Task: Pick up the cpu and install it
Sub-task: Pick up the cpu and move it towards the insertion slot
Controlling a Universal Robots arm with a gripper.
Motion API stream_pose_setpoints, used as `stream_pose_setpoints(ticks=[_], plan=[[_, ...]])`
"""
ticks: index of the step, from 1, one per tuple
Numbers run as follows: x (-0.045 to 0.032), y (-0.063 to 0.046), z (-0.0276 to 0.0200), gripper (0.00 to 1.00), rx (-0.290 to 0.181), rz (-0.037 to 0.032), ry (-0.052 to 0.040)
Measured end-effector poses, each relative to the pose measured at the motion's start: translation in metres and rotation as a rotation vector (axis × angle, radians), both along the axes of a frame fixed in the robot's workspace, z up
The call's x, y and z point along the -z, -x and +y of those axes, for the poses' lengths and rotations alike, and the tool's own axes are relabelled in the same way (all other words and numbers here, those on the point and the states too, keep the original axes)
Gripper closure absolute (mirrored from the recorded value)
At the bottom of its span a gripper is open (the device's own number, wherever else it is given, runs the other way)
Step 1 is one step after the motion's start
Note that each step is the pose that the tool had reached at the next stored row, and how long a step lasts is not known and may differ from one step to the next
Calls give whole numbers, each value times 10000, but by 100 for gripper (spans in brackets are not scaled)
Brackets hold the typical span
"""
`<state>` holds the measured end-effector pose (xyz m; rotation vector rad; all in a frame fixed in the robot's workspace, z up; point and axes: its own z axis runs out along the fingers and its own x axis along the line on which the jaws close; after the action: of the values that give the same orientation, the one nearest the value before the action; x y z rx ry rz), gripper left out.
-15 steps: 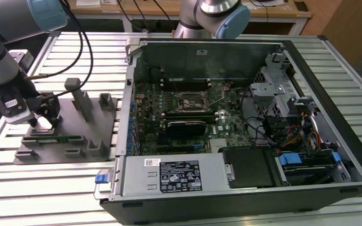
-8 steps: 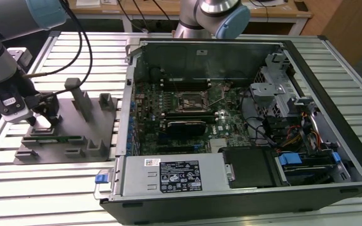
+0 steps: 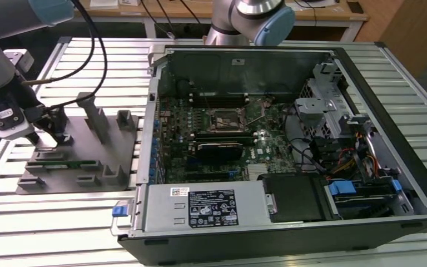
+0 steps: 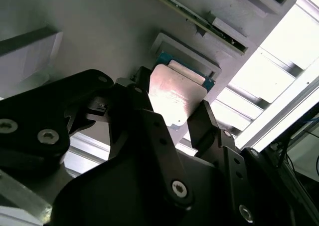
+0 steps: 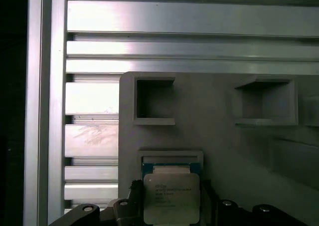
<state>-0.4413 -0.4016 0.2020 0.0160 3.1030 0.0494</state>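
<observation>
The cpu (image 5: 171, 197) is a small square chip with a silvery top and a thin green rim, lying at a shallow square recess in the grey tray (image 3: 73, 181). In both wrist views my gripper (image 4: 172, 113) has a dark finger (image 4: 135, 104) pressed against each of two opposite edges of the chip (image 4: 174, 94). In the exterior view the gripper (image 3: 46, 139) stands low over the tray's far corner at the exterior view's left, with the chip's silvery top showing between its fingers. The dark socket (image 3: 224, 118) with its metal lever sits on the motherboard inside the open computer case (image 3: 391, 111).
A long green circuit strip (image 3: 65, 164) lies on the tray, with grey upright posts (image 3: 95, 114) beside my gripper. A second arm's base (image 3: 258, 16) stands behind the case. The slatted metal table (image 3: 50, 233) surrounds everything. Cables hang by my arm.
</observation>
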Motion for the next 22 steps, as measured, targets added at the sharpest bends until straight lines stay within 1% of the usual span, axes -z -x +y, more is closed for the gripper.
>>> stream_pose_setpoints(ticks=[12, 22], plan=[[-190, 0, 0, 46, 0, 0, 0], [-373, 0, 0, 46, 0, 0, 0]])
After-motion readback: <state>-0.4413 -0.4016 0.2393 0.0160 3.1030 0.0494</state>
